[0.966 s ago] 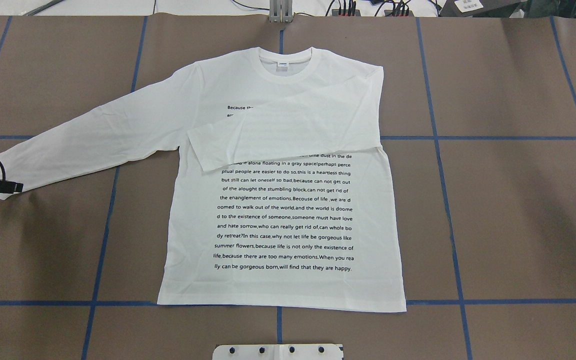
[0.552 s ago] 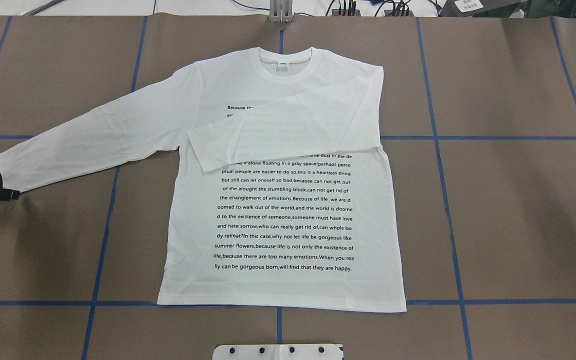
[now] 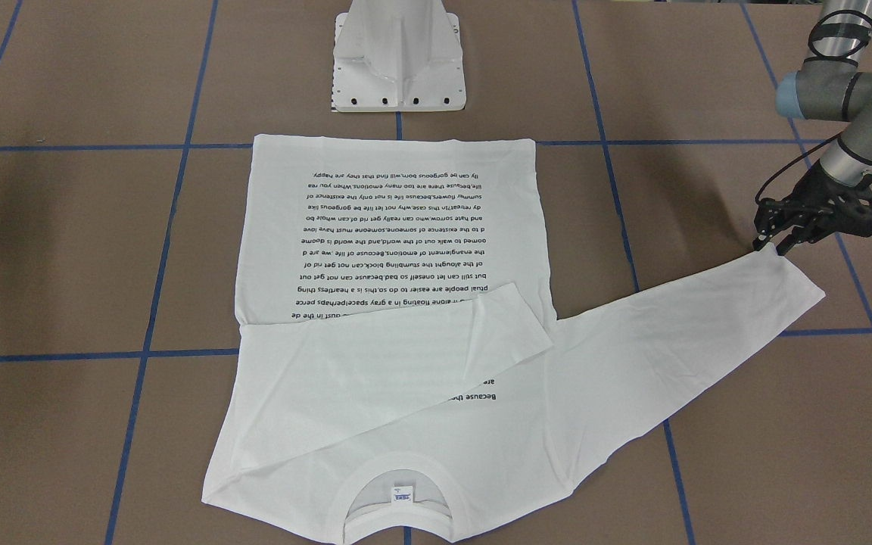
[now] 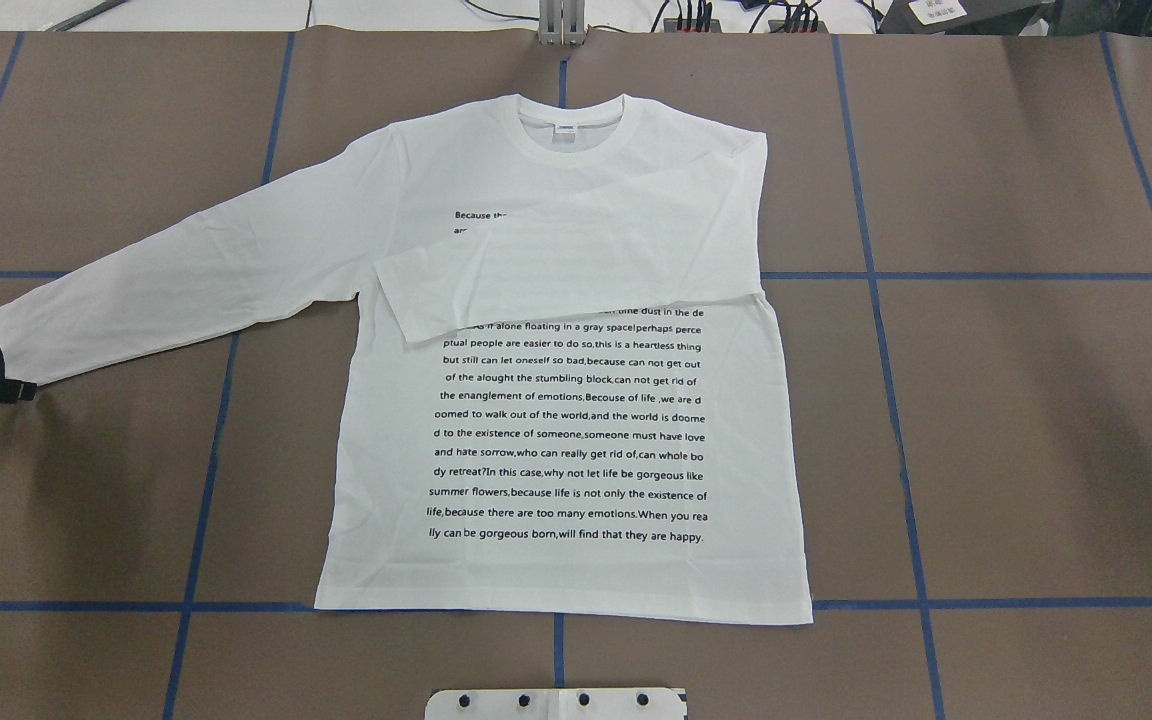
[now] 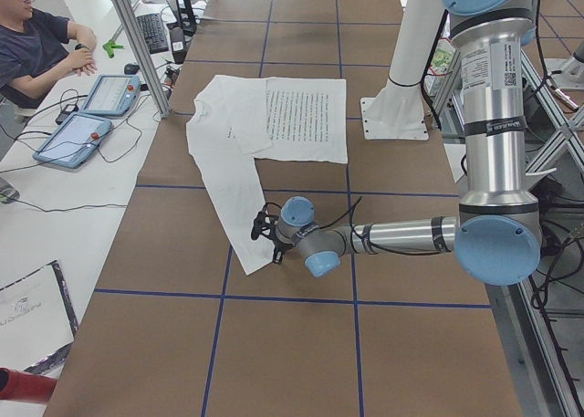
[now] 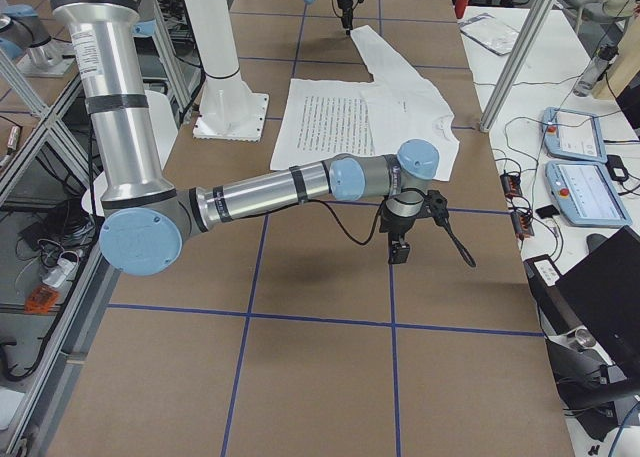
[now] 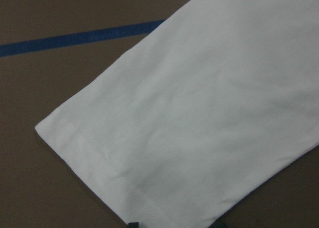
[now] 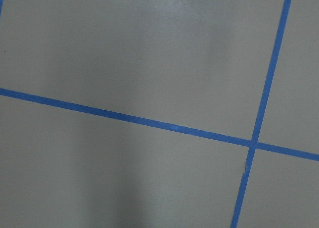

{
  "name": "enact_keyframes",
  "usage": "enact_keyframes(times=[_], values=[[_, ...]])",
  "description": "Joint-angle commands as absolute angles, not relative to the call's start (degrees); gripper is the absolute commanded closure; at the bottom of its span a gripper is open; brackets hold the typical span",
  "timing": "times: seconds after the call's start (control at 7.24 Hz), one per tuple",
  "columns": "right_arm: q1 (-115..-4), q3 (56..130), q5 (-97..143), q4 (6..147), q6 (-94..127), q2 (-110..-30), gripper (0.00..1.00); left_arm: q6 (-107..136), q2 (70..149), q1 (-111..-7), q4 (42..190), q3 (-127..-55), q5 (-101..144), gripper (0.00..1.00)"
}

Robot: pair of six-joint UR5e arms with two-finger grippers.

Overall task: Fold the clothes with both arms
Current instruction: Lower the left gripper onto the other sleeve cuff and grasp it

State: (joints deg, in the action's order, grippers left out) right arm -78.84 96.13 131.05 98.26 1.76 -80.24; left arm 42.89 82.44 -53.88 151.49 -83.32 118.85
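Not much has been moved since a second ago: the left gripper has been pulled back a touch toward the overhead view's bottom edge. The cuff, which poked out past it before, now ends right at its tips.

The fingers are seen spread apart, not clenched. In the left wrist view two dark tips sit at the bottom edge with the cuff's hem between them (only slivers of them are caught, so it can't be told whether the cloth is touched).

The white T-shirt is laid flat, print side up, in the middle of the brown table, with its collar at the far side from the robot and its hem near the white pedestal. One sleeve is folded across the chest, so the top lines of the black text are covered. The other sleeve is stretched out toward the robot's left, down to that cuff.

The right gripper is held over bare table, well apart from the shirt. Only blue tape lines are picked up by its wrist camera, and whether it's open or closed can't be told.

A seated person is seen beyond the far edge of the table.
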Motion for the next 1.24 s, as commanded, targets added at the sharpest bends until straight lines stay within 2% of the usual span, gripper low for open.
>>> enact_keyframes(times=[0.0,0.28,0.55,0.83,1.1], values=[[-78.8,96.2,131.0,98.3,1.8,-80.2,0.00,42.9,82.4,-53.9,151.5,-83.3,118.8,1.00],[-78.8,96.2,131.2,98.3,1.8,-80.2,0.00,42.9,82.4,-54.0,151.3,-84.6,118.9,1.00],[-78.8,96.2,131.3,98.3,1.8,-80.0,0.00,44.1,83.3,-54.1,151.2,-89.8,120.5,1.00],[-78.8,96.1,131.9,98.3,1.8,-80.0,0.00,53.1,89.8,-54.7,146.5,-91.1,123.4,1.00],[-78.8,96.2,132.3,98.3,1.8,-79.9,0.00,54.4,100.3,-55.0,132.8,-92.3,124.0,1.00]])
